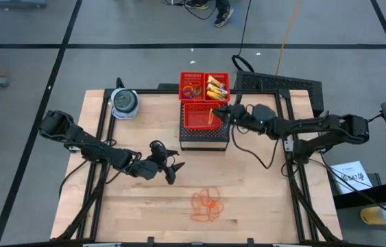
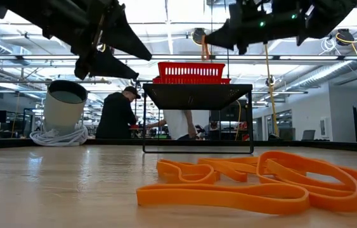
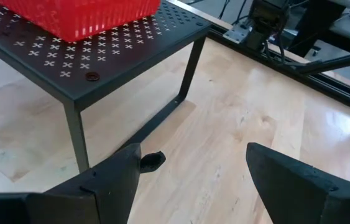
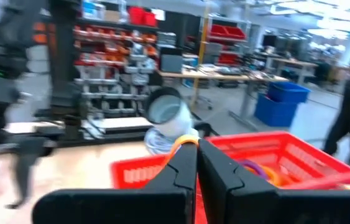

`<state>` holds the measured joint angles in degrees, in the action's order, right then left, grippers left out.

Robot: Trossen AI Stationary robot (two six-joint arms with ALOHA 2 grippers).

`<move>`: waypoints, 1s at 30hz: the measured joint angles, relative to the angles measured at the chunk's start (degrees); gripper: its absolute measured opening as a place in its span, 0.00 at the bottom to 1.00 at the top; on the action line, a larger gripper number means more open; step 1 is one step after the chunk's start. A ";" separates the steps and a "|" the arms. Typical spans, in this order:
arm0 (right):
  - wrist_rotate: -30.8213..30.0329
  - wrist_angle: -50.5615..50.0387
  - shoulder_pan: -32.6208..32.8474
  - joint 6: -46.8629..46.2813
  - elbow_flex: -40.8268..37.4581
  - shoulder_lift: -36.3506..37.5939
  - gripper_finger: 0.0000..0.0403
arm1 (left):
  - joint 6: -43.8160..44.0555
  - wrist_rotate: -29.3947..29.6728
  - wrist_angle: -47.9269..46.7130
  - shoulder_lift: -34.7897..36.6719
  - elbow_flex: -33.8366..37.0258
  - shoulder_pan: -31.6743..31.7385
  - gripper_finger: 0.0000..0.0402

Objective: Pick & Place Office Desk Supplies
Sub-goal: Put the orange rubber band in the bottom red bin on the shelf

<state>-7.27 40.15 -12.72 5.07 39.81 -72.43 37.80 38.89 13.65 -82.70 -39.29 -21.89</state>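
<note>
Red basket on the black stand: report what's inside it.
The red basket looks empty but for an orange rubber band dangling in from the right gripper. Its floor is partly hidden.

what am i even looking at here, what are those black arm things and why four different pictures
Those are two robot arms at a wooden table, each ending in a two-finger gripper. One picture looks straight down, one sits at table height, and one camera rides on each wrist.

The left gripper hangs open and empty over bare wood beside a black metal stand.

The right gripper is shut on a thin orange rubber band, held over the red basket on that stand. Behind it, a divided red basket holds coloured rings and yellow packets.

More orange rubber bands lie piled near the table's front. A round blue-grey container stands at a back corner.
</note>
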 joint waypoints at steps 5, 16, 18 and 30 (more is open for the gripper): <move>0.02 -0.22 -1.97 0.07 0.02 -1.48 0.04 | 0.02 -0.53 0.02 0.00 0.00 1.14 0.74; 4.62 -6.58 -2.67 -6.66 0.07 -0.49 0.43 | 0.02 -3.08 0.00 0.00 0.00 3.93 0.74; 7.50 -8.00 -2.81 -8.29 0.07 -0.17 0.48 | 0.03 -3.08 0.00 0.00 0.00 4.13 0.74; 6.18 -8.37 -2.81 -2.11 0.07 0.48 0.54 | 1.14 -3.08 0.00 0.00 0.00 4.30 0.74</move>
<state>-1.08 31.78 -15.53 2.96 39.88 -71.95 38.95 35.81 13.65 -82.70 -39.29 -17.58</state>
